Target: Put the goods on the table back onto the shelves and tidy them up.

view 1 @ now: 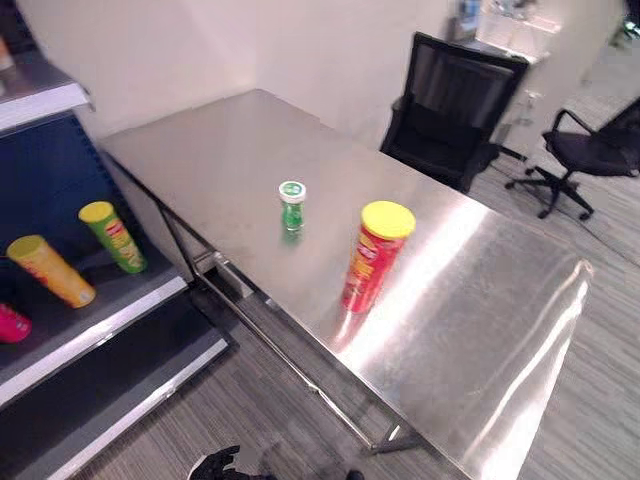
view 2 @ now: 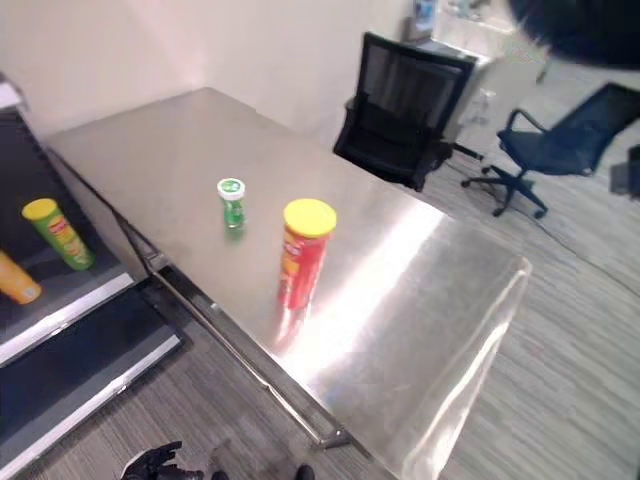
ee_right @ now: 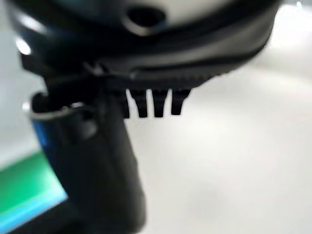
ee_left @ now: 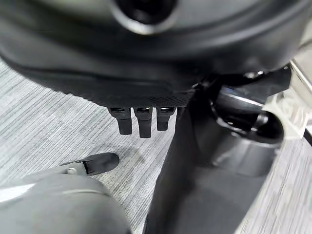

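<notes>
On the steel table stands a tall red chip can with a yellow lid, upright near the middle. A small green bottle with a white cap stands a little farther back and to its left. My left hand hangs low over the floor by the table's near edge, fingers straight and holding nothing. My right hand has its fingers relaxed and nothing in it. Both hands are well away from the can and the bottle.
To the left is a blue-backed shelf unit holding a green can, a yellow can and a pink item. A black mesh chair stands behind the table, another office chair at the far right.
</notes>
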`<state>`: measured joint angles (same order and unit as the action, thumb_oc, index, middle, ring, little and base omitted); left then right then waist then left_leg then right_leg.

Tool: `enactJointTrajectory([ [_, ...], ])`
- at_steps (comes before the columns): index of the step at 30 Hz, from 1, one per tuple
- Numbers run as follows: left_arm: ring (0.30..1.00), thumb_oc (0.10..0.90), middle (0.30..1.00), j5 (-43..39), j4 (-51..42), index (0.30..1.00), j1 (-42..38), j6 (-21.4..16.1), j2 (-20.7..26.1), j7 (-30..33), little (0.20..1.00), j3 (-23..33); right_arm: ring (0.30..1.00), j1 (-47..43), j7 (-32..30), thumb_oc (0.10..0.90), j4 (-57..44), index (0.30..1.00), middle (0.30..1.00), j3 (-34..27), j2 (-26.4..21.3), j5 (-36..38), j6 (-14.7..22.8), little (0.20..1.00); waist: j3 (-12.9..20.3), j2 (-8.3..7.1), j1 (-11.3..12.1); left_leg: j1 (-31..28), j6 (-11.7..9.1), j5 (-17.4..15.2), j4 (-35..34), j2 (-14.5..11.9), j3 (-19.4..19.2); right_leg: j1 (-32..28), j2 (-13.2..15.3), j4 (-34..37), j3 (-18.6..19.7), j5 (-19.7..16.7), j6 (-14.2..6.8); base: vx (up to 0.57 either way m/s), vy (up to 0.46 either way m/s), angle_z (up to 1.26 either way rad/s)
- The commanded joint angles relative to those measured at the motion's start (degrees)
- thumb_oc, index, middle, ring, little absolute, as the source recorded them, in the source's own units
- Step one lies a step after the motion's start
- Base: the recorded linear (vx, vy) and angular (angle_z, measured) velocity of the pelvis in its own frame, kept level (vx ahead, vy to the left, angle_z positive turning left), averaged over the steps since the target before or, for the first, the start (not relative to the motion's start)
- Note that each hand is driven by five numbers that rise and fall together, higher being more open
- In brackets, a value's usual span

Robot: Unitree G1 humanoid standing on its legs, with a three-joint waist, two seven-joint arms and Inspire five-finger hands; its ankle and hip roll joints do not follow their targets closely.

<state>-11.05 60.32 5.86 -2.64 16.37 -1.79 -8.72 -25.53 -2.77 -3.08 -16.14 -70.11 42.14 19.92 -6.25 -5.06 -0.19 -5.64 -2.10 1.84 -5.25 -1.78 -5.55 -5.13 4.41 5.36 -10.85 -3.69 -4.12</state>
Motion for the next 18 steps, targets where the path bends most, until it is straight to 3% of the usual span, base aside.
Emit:
enactJointTrajectory([
  [1, 0.900, 0.800, 0.900, 0.02, 0.49, 0.900, -2.66, -2.82, 1.57, -0.43, 0.900, -1.03, 0.900, -2.33, 3.12, 0.800, 1.33, 0.900, 0.900, 1.61, -0.05, 7.43, 1.21, 0.900, 1.52, 0.64, 0.79, -0.56, -3.96, -3.53, 0.25, -4.32, -3.47, 0.09, 4.63, -0.36, -0.38, 2.40, -7.48, 0.03, -0.017, 0.17],
  [5, 0.900, 0.800, 0.900, 0.81, 0.87, 0.900, -2.04, -2.55, 1.20, -1.30, 0.900, -0.95, 0.900, -0.96, 9.29, 0.800, -2.36, 0.900, 0.900, 9.57, 0.28, 9.82, -3.50, 0.900, 1.57, 0.49, 1.56, -0.57, -4.16, -3.34, 0.25, -4.16, -2.96, -0.61, 4.91, -0.36, -1.17, 2.44, -7.42, 0.00, -0.005, 0.06],
  [8, 0.900, 0.800, 0.900, 1.82, 1.06, 0.900, -1.93, -3.05, 0.80, -2.45, 0.900, -0.50, 0.900, 2.79, 17.27, 0.800, -7.34, 0.900, 0.900, 14.38, -3.66, 12.68, -7.28, 0.900, 1.72, 0.55, 1.68, -0.63, -4.36, -3.13, 0.25, -4.12, -2.35, -1.25, 5.30, -0.36, -2.30, 2.61, -7.39, 0.02, -0.002, 0.18],
  [18, 0.900, 0.800, 0.900, 1.77, 1.27, 0.900, -2.17, -2.99, 0.19, -2.34, 0.900, -0.62, 0.900, 2.68, 17.29, 0.800, -7.22, 0.900, 0.900, 15.85, -1.48, 12.67, -8.25, 0.900, 1.73, 0.66, 2.26, 0.02, -4.30, -2.91, 0.25, -3.89, -1.37, -1.48, 5.78, -0.36, -3.54, 2.68, -7.47, 0.01, -0.003, 0.08],
])
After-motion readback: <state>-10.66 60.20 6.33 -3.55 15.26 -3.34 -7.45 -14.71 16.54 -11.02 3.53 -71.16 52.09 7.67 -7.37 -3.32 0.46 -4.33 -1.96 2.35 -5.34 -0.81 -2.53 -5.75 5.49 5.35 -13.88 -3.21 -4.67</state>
